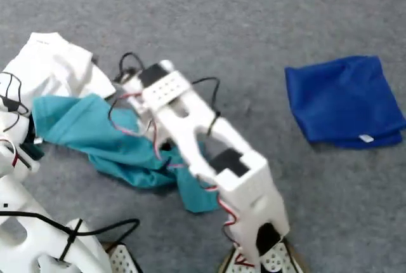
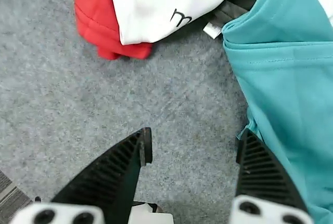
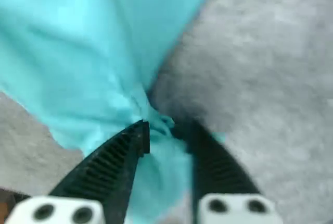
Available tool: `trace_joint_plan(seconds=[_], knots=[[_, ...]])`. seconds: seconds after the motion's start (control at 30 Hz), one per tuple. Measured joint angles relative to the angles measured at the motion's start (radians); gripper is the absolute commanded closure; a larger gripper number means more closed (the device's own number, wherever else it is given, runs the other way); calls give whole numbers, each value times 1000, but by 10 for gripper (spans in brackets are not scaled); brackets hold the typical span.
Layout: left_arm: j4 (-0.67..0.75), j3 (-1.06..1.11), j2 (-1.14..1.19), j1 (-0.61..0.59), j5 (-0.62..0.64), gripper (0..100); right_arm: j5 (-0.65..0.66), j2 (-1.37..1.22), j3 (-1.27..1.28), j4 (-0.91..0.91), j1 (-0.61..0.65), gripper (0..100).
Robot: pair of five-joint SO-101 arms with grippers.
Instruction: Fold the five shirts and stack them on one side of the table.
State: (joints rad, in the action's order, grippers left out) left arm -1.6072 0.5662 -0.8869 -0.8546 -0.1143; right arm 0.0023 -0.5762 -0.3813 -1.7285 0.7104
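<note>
Teal shirt [image 3: 93, 41] is bunched between the closing fingers of the right gripper [image 3: 161, 130], left of centre on the grey table [image 1: 254, 44]. The left gripper [image 2: 193, 148] is held spread and empty beside the teal hem. Nearby, a white shirt [image 2: 156, 0] with dark lettering is laid over a red shirt [image 2: 99, 21]. A folded blue shirt [image 1: 342, 98] with a white label [image 1: 366, 138] is seen well apart.

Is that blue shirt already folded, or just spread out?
Folded: the blue shirt lies as a compact, layered rectangle, with doubled edges showing along its near side.
</note>
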Motion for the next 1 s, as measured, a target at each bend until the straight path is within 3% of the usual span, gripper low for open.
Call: trace_joint_plan(seconds=[0.17,0.37,0.53,0.67,0.77,0.9,1.0], knots=[[95,49,0,0,0,729,3,31,-5,-35,-114,996],[163,135,0,18,0,729,61,267,173,-35,-199,996],[215,143,0,203,48,724,71,446,359,-35,-195,996],[413,143,55,416,221,724,71,477,440,-35,-176,996],[539,126,175,566,284,724,72,491,477,-35,-176,996],[568,-35,443,620,370,725,72,491,526,-35,-176,996],[483,-256,678,640,417,725,72,491,552,-29,-176,996]])
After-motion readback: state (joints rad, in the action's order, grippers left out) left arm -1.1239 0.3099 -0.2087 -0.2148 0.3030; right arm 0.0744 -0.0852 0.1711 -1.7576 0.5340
